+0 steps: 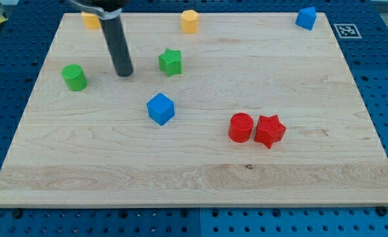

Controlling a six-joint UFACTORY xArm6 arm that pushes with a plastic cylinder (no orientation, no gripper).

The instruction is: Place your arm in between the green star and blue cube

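Note:
The green star (171, 62) lies on the wooden board in the upper middle-left. The blue cube (160, 108) lies below it and slightly to the left, with a gap between them. My tip (124, 74) rests on the board to the left of the green star and above-left of the blue cube, touching neither. The dark rod rises from the tip toward the view's top.
A green cylinder (74, 77) lies left of the tip. Two yellow blocks (91, 20) (190, 21) lie near the top edge. A blue block (306, 18) lies at the top right. A red cylinder (241, 127) and a red star (269, 130) lie side by side at lower right.

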